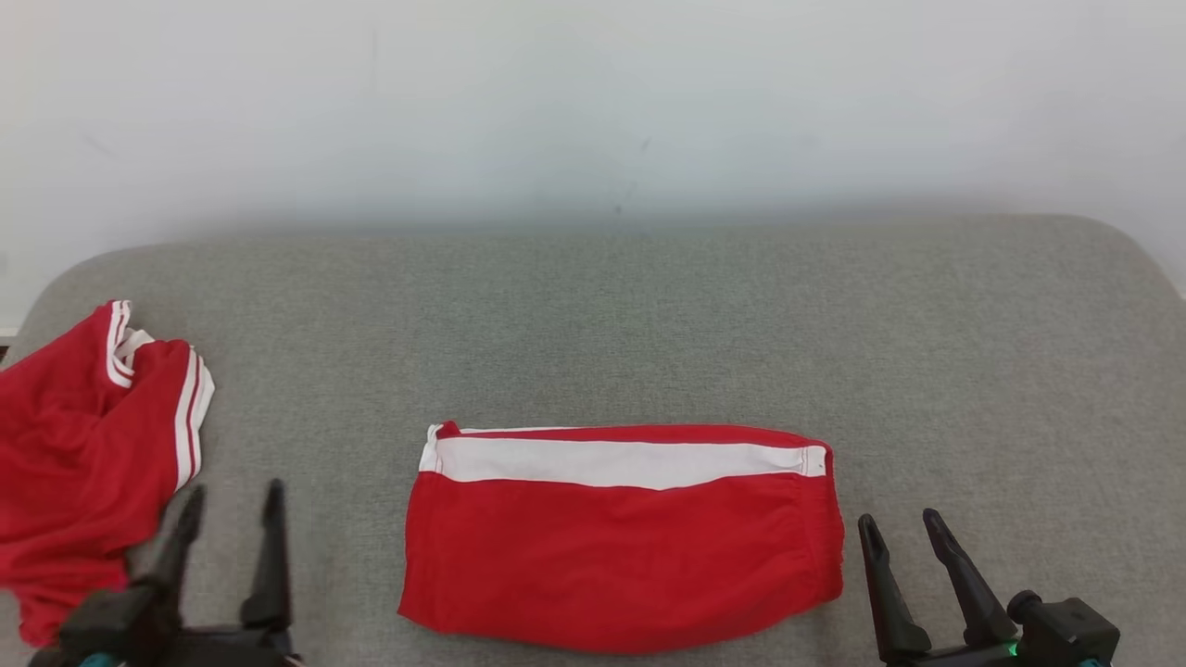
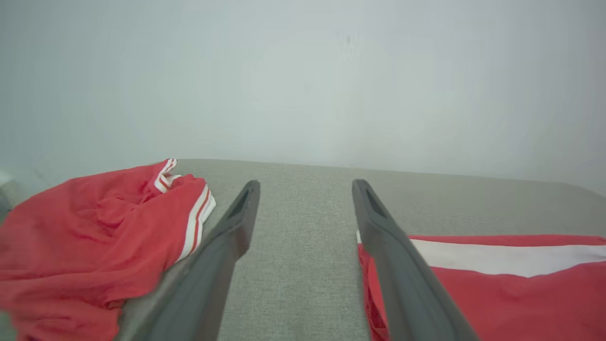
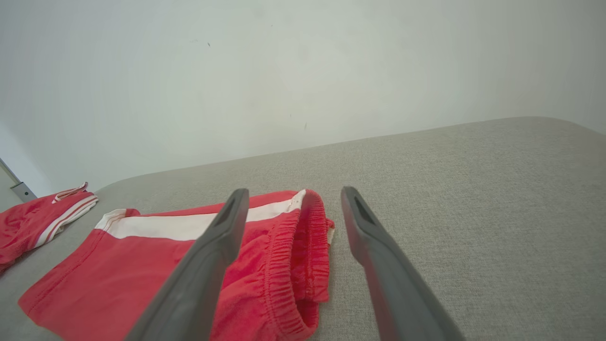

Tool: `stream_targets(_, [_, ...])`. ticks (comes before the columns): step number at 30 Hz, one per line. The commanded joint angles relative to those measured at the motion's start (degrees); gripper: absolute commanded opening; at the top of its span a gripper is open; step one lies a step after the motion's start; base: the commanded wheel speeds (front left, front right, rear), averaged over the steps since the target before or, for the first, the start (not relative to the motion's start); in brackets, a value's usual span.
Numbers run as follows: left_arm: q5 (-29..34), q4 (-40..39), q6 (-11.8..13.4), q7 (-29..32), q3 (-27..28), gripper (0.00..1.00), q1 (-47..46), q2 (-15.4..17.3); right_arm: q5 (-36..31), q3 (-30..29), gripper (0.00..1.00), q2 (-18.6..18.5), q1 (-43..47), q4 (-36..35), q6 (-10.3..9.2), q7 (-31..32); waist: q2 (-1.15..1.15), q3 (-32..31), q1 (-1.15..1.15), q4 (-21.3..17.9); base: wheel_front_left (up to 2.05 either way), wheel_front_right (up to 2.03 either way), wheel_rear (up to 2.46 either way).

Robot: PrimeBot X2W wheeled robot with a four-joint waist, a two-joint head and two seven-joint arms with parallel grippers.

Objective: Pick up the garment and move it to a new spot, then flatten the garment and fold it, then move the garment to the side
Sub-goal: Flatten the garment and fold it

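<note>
Two red garments on one grey padded surface (image 1: 649, 315), in front of one pale wall (image 1: 593, 102).

First, the folded garment (image 1: 621, 556): flat near the middle of the surface, toward the front edge, as a neat wide rectangle with one white band (image 1: 621, 461) along its far side. From the right wrist, a gathered elastic edge (image 3: 284, 265) at the end nearest that camera.

Second, the crumpled garment (image 1: 74, 445): bunched at the far left of the surface, thin white stripes on its hems, well apart from the folded one.

Two grippers, two long dark fingers each, four fingers in all.

Left gripper (image 1: 233, 489): low at the left, over the bare grey strip between the two garments, just beside the crumpled one. Spread wide, gripping nothing; in the left wrist view (image 2: 305, 182), plain grey surface between the fingers.

Right gripper (image 1: 898, 517): low at the right, just beside the folded garment's right end. Likewise spread wide, holding nothing. In the right wrist view (image 3: 295, 190), one finger across the red cloth, the other over bare surface, the elastic edge in the gap between.
</note>
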Motion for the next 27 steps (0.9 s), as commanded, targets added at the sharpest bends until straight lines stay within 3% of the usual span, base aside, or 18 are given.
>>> stream_targets(1, [1.4,-0.7,-0.4,-0.2,2.0,1.0,1.4,-0.8,-0.3,-0.3,1.0,0.5,0.5,0.1,-0.14,-0.3,0.0,-0.3,0.01,0.5,0.0,0.0,0.0])
stream_targets(10, [14.6,-5.0,-2.4,-0.2,13.1,1.0,9.1,-7.2,-0.8,-2.1,1.0,2.3,1.7,1.4,-0.14,-0.3,0.0,-0.7,0.01,1.5,0.0,0.0,0.0])
stream_targets(15, [20.3,-4.1,-4.8,-0.2,13.9,1.0,10.8,-8.9,-1.9,-2.5,1.0,2.6,1.9,3.2,-0.14,-0.3,0.0,-0.8,0.01,1.6,0.0,0.0,0.0])
stream_targets(27, [24.6,-0.2,-8.4,-0.2,15.5,1.0,10.4,-12.9,-4.0,-2.9,1.0,3.1,-1.1,9.2,-0.14,-0.1,0.0,-1.0,0.01,2.0,0.0,0.0,0.0])
